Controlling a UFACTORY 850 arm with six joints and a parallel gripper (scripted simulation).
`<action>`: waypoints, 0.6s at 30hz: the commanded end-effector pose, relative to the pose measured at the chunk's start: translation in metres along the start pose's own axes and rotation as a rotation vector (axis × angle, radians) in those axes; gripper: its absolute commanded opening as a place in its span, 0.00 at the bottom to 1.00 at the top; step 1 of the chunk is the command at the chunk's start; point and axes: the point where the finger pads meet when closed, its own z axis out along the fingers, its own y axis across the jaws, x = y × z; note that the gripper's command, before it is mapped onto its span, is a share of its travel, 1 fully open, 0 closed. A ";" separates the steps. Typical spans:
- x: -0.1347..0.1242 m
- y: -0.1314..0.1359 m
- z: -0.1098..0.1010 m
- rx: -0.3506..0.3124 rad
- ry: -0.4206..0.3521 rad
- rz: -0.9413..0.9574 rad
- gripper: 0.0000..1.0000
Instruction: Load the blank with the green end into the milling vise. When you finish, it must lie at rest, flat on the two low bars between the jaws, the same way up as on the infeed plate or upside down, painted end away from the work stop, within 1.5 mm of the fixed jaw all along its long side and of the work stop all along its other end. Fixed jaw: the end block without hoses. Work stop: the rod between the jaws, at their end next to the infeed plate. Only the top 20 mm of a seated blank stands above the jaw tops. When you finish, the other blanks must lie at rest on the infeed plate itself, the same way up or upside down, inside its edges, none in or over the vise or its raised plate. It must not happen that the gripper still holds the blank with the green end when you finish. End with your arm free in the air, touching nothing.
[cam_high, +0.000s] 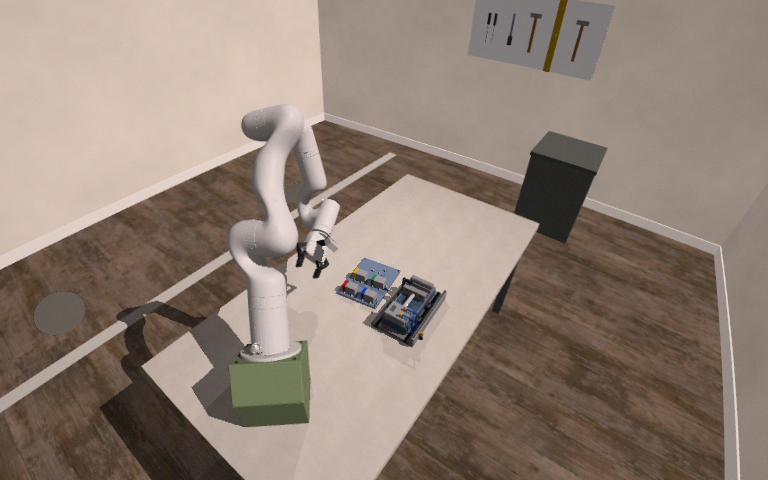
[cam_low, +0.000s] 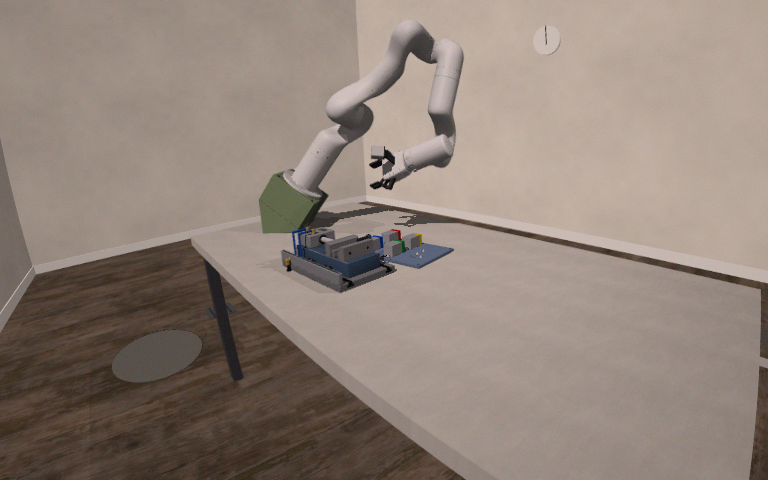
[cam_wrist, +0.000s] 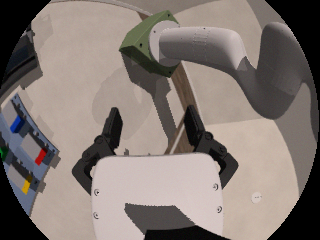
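The counter (cam_high: 453, 226) is a long pale slab on dark legs, and the arm (cam_high: 266, 237) stands on a green block (cam_high: 270, 384) near one of its short edges. The arm rises, folds over and comes back down, so the gripper (cam_high: 311, 264) hangs in the air well above the counter, between the base and the fixtures, released with its fingers spread wide and nothing between them.

Toward the middle of the counter sits the milling vise (cam_high: 408, 308) on its raised grey plate, with blue hoses at one end block. Just beside it, on the arm's side, lies the blue infeed plate (cam_high: 364, 266). Four grey blanks rest on it in two pairs. The blank with the green end (cam_high: 377, 279) is on the vise side; the yellow-ended blank (cam_high: 360, 272), red-ended blank (cam_high: 350, 286) and blue-ended blank (cam_high: 369, 294) lie around it.

No writing or brand mark can be read on anything.
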 end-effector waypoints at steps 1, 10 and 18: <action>0.000 0.000 0.000 0.001 0.000 0.000 1.00; 0.000 0.000 0.000 0.001 0.000 0.000 1.00; 0.000 0.000 0.000 0.001 0.000 0.000 0.40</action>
